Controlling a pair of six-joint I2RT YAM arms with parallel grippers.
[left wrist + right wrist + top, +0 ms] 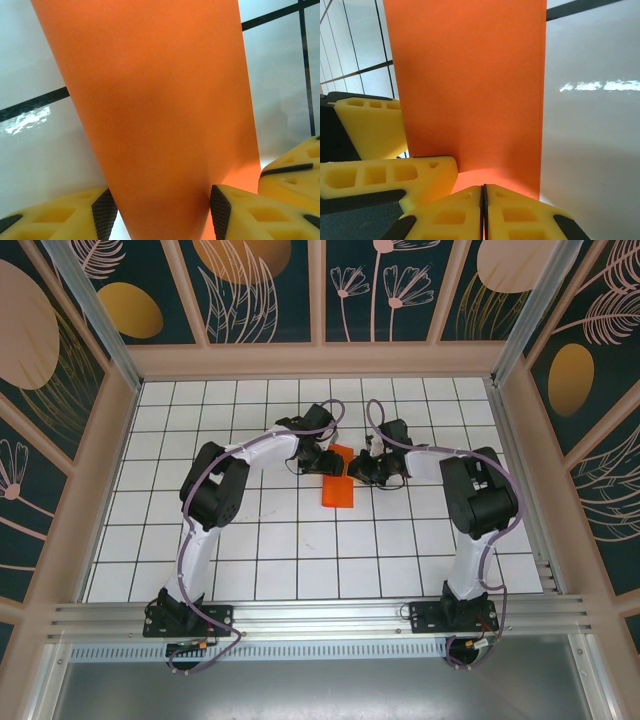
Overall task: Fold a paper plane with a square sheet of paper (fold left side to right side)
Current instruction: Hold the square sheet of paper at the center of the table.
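Observation:
The orange sheet of paper (338, 483) lies as a narrow upright rectangle on the tiled floor between the two grippers. My left gripper (322, 456) is at its upper left edge. In the left wrist view that gripper (162, 212) is open, its black pads (105, 211) straddling the paper (155, 110), which bulges up between them. My right gripper (362, 469) is at the paper's upper right edge. In the right wrist view it (484, 191) is shut, tips pressed together against the near edge of the paper (470, 85); I see no paper between the tips.
The white grid floor (300, 550) is walled by a wooden frame (320, 360) on three sides. The left gripper's yellow fingers (370, 127) sit right beside the right gripper. A yellow finger of the right gripper (295, 175) shows in the left wrist view.

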